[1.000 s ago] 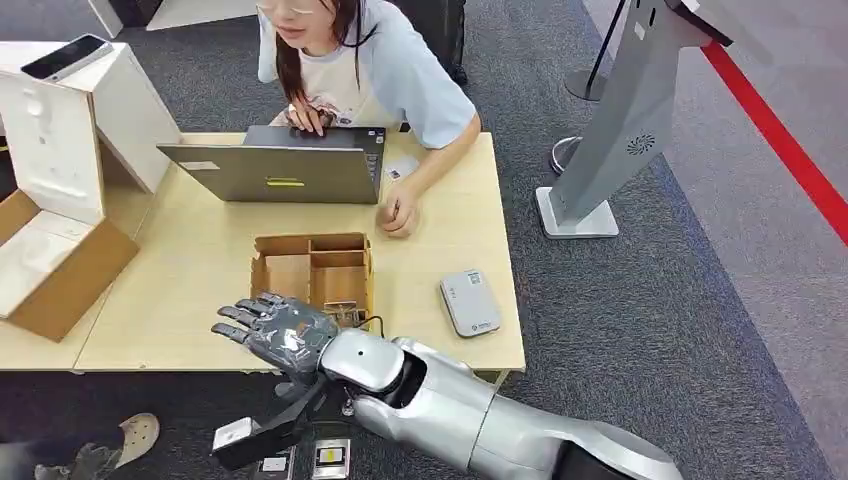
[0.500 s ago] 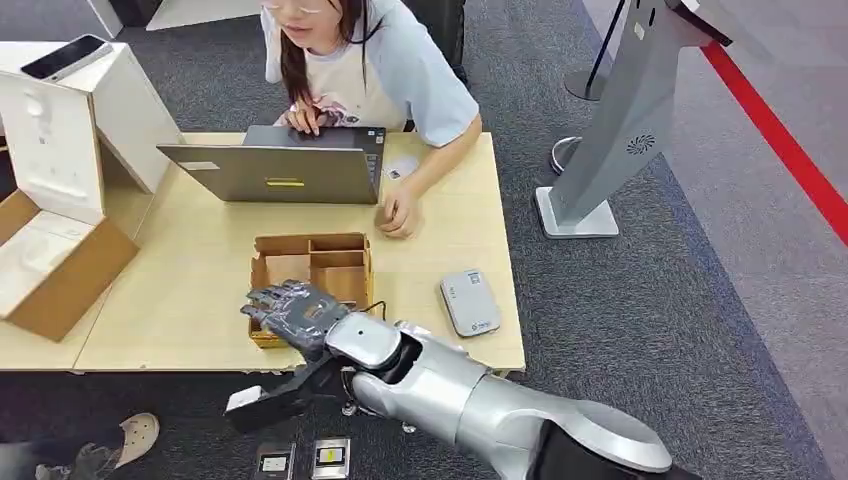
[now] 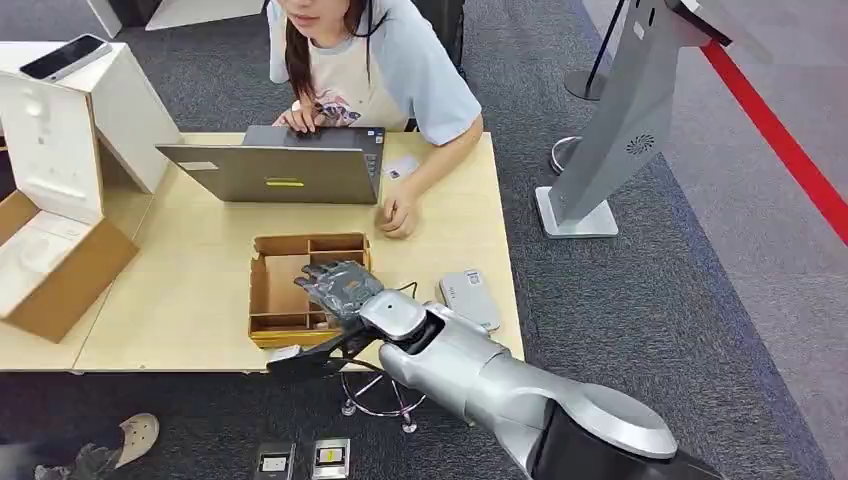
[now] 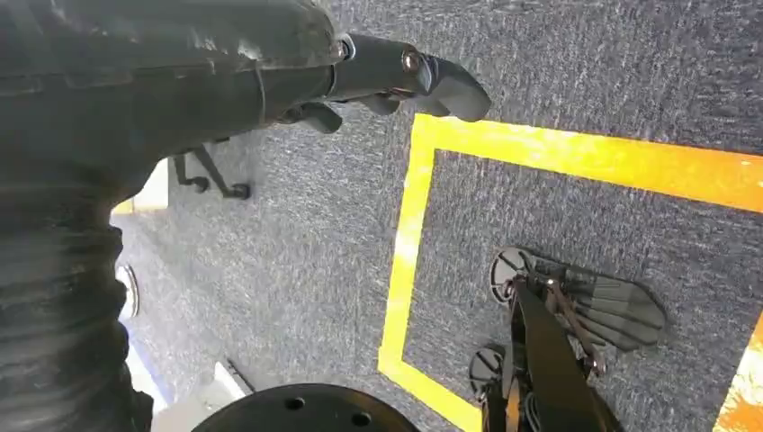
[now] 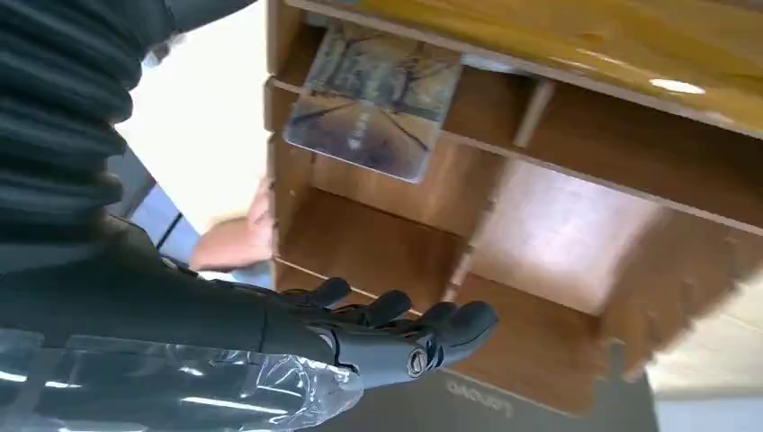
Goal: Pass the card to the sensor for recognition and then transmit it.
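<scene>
A wooden box (image 3: 280,290) with several compartments stands near the table's front edge. My right hand (image 3: 340,287) hovers over its right side with fingers spread, holding nothing. In the right wrist view a glossy picture card (image 5: 378,97) leans inside one compartment of the wooden box (image 5: 558,207), beyond my right hand (image 5: 387,337), whose fingers are apart from it. A grey card sensor (image 3: 470,299) lies flat on the table just right of the box. My left hand (image 4: 396,76) hangs over the carpet floor, fingers loosely extended and holding nothing.
A person (image 3: 385,80) sits at the far side typing on a grey laptop (image 3: 280,172), one fist (image 3: 398,215) resting on the table (image 3: 190,290). An open cardboard box (image 3: 50,260) sits at the left. A grey kiosk stand (image 3: 610,140) rises on the carpet to the right.
My right hand has moved from the table's front edge, left of the box, rightward and forward until it is over the box's right compartments. The person leaned slightly.
</scene>
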Motion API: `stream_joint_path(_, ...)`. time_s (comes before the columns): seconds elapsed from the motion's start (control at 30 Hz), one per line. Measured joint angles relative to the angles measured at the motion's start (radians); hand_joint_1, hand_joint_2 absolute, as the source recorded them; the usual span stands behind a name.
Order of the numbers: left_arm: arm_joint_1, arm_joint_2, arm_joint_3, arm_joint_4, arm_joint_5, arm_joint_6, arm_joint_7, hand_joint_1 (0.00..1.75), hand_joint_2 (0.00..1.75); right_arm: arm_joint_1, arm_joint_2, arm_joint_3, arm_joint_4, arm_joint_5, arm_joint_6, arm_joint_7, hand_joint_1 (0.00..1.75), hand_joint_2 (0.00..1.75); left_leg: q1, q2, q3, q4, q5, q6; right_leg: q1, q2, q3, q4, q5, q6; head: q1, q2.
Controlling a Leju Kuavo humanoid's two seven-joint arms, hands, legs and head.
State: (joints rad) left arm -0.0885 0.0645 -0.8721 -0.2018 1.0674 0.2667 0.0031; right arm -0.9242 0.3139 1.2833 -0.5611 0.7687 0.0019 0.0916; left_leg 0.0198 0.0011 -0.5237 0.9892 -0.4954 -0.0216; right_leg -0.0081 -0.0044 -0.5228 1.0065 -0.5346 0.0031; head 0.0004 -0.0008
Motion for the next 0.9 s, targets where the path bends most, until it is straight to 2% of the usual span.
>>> stream_joint_path(0.6, 0.0, 0.006, -0.009, 0.0, 0.0, -0.002, 0.006, 0.0, 1.75, -0.02, -0.027, -0.005, 0.055, 0.013, 0.029, 0.013, 0.0, 1.75, 0.0, 0.0, 0.0, 0.0, 0.0, 0.0, 0.0, 0.0, 0.0, 0.0, 0.0, 0.0, 0.001, 0.0)
stream_joint_path(0.9, 0.0, 0.007, -0.01, 0.0, 0.0, -0.005, 0.006, 0.0, 1.75, -0.045, -0.029, -0.021, 0.061, 0.008, 0.02, 0.019, 0.0, 1.75, 0.0, 0.0, 0.0, 0.0, 0.0, 0.0, 0.0, 0.0, 0.0, 0.0, 0.0, 0.0, 0.0, 0.0)
